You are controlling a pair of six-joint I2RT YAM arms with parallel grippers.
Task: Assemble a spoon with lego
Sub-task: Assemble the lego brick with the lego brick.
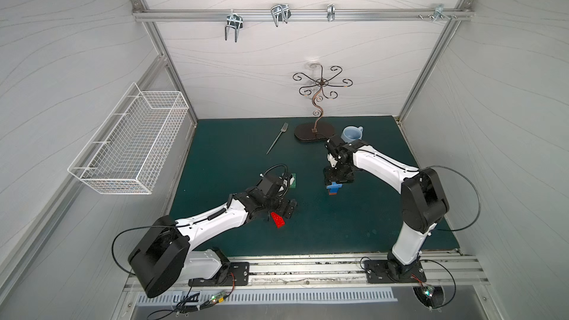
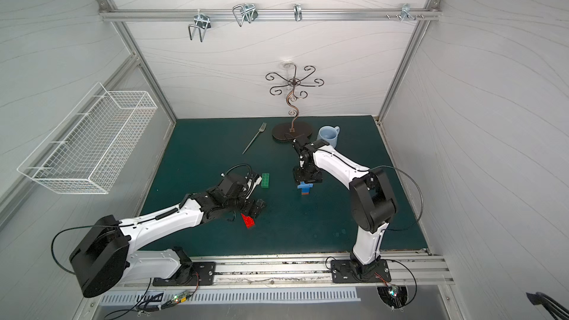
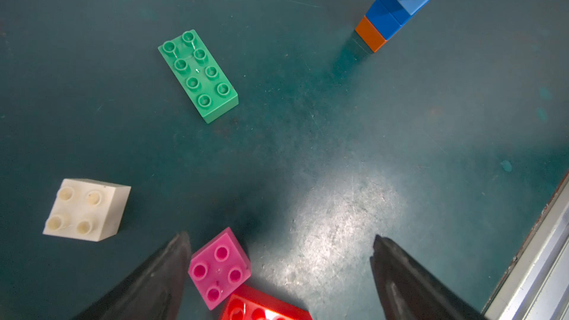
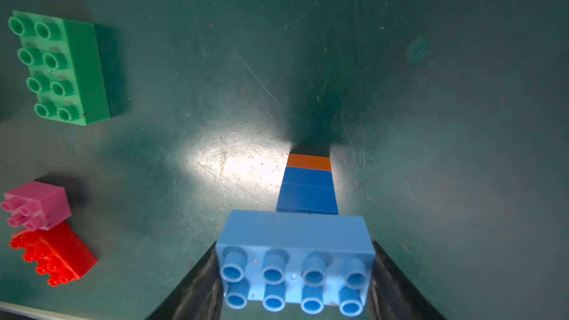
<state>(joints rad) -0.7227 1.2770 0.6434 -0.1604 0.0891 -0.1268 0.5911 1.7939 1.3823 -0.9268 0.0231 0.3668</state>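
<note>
**Spoon (image 1: 334, 188), lego, part-built: stem held at right, loose bricks at left**

- Left fingers (image 3: 147, 284): spread wide, nothing held, set low over the table (image 1: 338, 235).
- Pink brick (image 3: 219, 267): studs up, close against one finger and well off the middle of the gap. It meets the red brick (image 3: 264, 306); whether it touches or overlaps cannot be told.
- Cream brick (image 3: 86, 209): outside the gap, apart from the rest, hidden by the left arm in both top views.
- Green brick (image 2: 265, 180): flat, studs up, between the arms and nearer the left one, with its long axis running front to back.
- Stem: upright, orange end down at the table, two blue bricks above. The light blue brick (image 4: 295, 235) is set crosswise on top, studs up.
- Right fingers (image 4: 197, 287): closed on the short ends of the light blue brick.
- Judgement: every loose brick is nearer the left arm. For the pink brick, the gap would need shifting sideways to centre it.
</note>
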